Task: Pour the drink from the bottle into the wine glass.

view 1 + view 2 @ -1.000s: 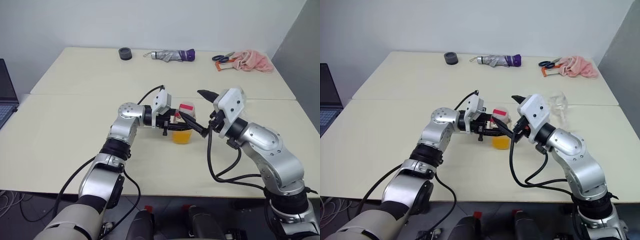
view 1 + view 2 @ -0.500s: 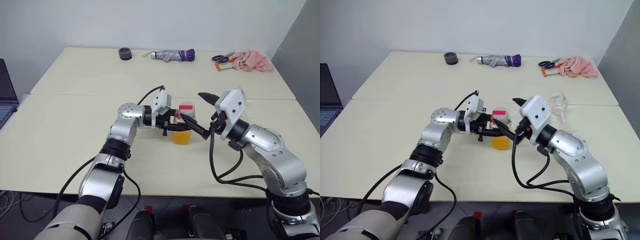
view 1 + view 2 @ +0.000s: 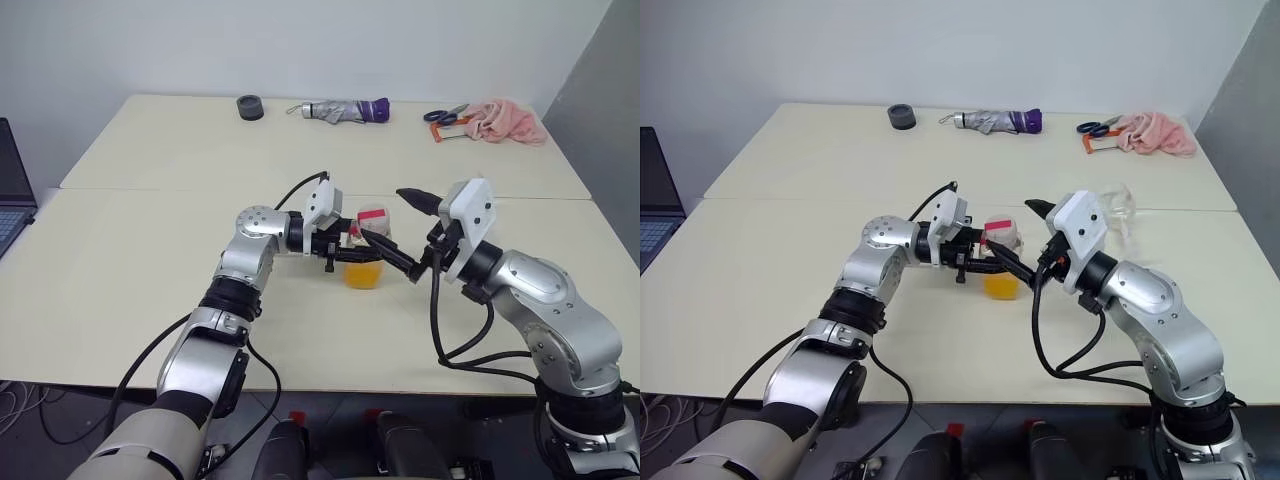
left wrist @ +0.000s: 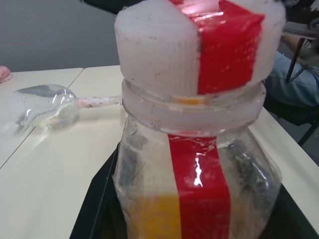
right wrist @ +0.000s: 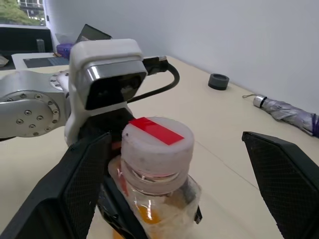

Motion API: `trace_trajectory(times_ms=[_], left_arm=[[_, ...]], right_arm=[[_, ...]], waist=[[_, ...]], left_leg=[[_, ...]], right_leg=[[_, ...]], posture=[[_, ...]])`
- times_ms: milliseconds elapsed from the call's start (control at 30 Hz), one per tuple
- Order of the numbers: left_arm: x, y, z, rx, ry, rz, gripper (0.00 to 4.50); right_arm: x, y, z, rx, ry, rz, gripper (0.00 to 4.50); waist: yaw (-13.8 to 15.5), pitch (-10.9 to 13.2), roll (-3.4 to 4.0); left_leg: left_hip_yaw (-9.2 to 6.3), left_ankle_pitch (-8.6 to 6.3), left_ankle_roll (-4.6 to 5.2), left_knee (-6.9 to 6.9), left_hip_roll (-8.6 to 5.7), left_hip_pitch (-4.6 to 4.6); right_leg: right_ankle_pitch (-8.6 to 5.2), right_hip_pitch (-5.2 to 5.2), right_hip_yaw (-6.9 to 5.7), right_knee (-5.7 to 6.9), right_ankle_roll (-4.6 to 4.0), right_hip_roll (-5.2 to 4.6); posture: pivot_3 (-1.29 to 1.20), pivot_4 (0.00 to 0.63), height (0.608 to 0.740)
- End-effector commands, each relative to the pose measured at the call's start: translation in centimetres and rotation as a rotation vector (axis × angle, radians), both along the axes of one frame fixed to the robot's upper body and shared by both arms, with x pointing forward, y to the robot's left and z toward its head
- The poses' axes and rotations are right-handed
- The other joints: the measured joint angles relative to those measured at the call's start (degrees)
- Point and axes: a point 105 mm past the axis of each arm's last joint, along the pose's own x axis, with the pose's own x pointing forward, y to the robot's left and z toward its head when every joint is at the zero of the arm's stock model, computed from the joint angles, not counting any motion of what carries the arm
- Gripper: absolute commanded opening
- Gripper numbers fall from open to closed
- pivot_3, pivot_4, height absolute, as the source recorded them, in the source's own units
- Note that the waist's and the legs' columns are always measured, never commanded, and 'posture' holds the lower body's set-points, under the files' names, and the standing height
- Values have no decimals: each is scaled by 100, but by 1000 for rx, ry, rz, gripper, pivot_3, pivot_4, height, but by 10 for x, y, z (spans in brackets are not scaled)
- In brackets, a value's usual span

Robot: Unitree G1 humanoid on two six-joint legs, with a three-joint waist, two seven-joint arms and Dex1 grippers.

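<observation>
The bottle (image 3: 366, 258) stands upright on the table in the middle, with orange drink (image 4: 152, 219) in its lower part, a red stripe and a white-and-red cap (image 5: 157, 137). My left gripper (image 3: 346, 248) reaches in from the left, shut on the bottle's body. Level with the cap, my right gripper (image 3: 383, 212) stands open, one black finger (image 5: 70, 189) on each side of the cap, apart from it. The clear wine glass (image 3: 1120, 208) is behind my right wrist; in the left wrist view the glass (image 4: 45, 105) seems to lie on its side.
Along the far edge lie a black round thing (image 3: 250, 106), a folded umbrella (image 3: 345, 109), scissors (image 3: 445, 115) and a pink cloth (image 3: 508, 121). A laptop (image 3: 10, 195) sits at the left edge. Two tables meet in a seam behind the bottle.
My right wrist has rolled a little, its open fingers still around the cap. The bottle and my left gripper have not moved.
</observation>
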Motion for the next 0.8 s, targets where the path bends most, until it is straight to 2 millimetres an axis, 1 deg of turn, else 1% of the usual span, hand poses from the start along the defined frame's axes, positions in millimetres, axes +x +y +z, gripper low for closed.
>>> trace_trajectory(times_ms=[33, 200, 600, 733, 800], left_arm=[[-3, -1, 10, -23, -36, -20, 1739], [-3, -1, 9, -21, -36, -22, 1739], [-3, -1, 9, -18, -38, -25, 1734], [-4, 0, 9, -18, -39, -23, 1734], [-4, 0, 9, -18, -39, -22, 1734]], right_arm=[[-9, 0, 9, 9, -30, 28, 4500], [-8, 2, 9, 11, -9, 45, 4500], [1, 5, 18, 18, 42, 124, 4500], [2, 6, 14, -5, 64, 146, 4500], [2, 7, 13, -9, 70, 149, 4131]], waist=[[0, 0, 0], [0, 0, 0], [-1, 0, 0], [0, 0, 0], [0, 0, 0]], left_leg=[[0, 0, 0, 0, 0, 0], [0, 0, 0, 0, 0, 0], [0, 0, 0, 0, 0, 0], [0, 0, 0, 0, 0, 0], [0, 0, 0, 0, 0, 0]], right_leg=[[0, 0, 0, 0, 0, 0], [0, 0, 0, 0, 0, 0], [0, 0, -1, 0, 0, 0], [0, 0, 0, 0, 0, 0], [0, 0, -1, 0, 0, 0]], posture=[[0, 150, 740], [0, 150, 740], [0, 150, 740], [0, 150, 740], [0, 150, 740]])
